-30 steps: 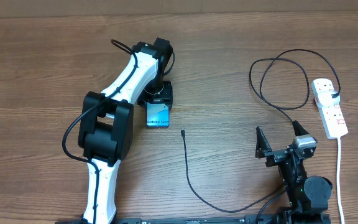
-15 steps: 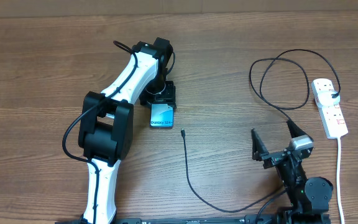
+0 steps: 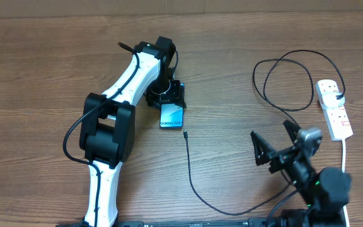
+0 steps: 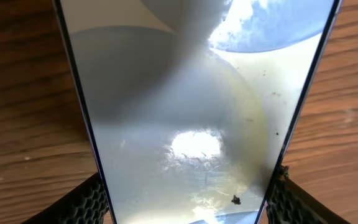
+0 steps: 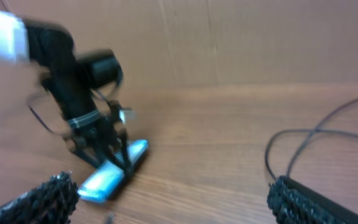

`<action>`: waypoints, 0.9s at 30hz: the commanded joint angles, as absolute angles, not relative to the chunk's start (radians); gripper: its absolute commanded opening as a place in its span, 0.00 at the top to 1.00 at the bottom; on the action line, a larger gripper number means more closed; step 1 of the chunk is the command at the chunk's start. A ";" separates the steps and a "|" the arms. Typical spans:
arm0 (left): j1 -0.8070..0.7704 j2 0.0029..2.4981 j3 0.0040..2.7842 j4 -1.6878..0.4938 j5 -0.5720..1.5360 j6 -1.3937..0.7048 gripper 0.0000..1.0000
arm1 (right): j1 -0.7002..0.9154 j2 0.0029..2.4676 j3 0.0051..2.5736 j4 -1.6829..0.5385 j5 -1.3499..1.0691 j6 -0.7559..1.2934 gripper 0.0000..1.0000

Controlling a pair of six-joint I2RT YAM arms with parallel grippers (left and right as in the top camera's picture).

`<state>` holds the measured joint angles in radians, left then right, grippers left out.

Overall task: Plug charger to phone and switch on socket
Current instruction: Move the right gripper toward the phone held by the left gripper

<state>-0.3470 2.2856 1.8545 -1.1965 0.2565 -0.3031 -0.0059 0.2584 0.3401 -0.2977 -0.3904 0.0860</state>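
Note:
The phone (image 3: 172,116), slim with a blue screen, lies on the table centre-left. My left gripper (image 3: 167,99) is shut on its far end. In the left wrist view the phone (image 4: 191,112) fills the frame between both fingers. The charger (image 3: 190,165) is a thin black cable; its plug tip (image 3: 185,133) lies just below right of the phone. The cable runs down, then loops up on the right (image 3: 282,82) to the socket (image 3: 334,108), a white power strip with red switches. My right gripper (image 3: 277,146) is open and empty, raised at lower right. It sees the phone (image 5: 110,171) far off.
The power strip's thick white cord (image 3: 344,170) runs down the right edge. A cardboard wall (image 5: 229,43) stands behind the table. Bare wood lies between the phone and the right arm.
My left gripper has dragged the phone to the right, closer to the plug tip, and turned it slightly. My right arm has lifted and shifted a little left.

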 commanded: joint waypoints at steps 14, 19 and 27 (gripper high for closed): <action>-0.348 2.289 1.916 -1.184 0.394 -0.285 0.36 | -0.001 1.155 1.048 -0.751 -0.781 0.105 0.07; -0.348 2.289 1.916 -1.180 0.430 -0.292 0.36 | 0.042 1.354 1.047 -0.793 -0.813 0.105 0.29; -0.349 2.289 1.916 -1.174 0.521 -0.292 0.37 | 0.149 1.621 1.047 -0.636 -0.813 0.204 0.34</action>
<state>-0.3470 2.2856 1.8874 -1.1740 0.4480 -0.3035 0.1287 1.5757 1.0294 -0.6697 -0.7902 0.1463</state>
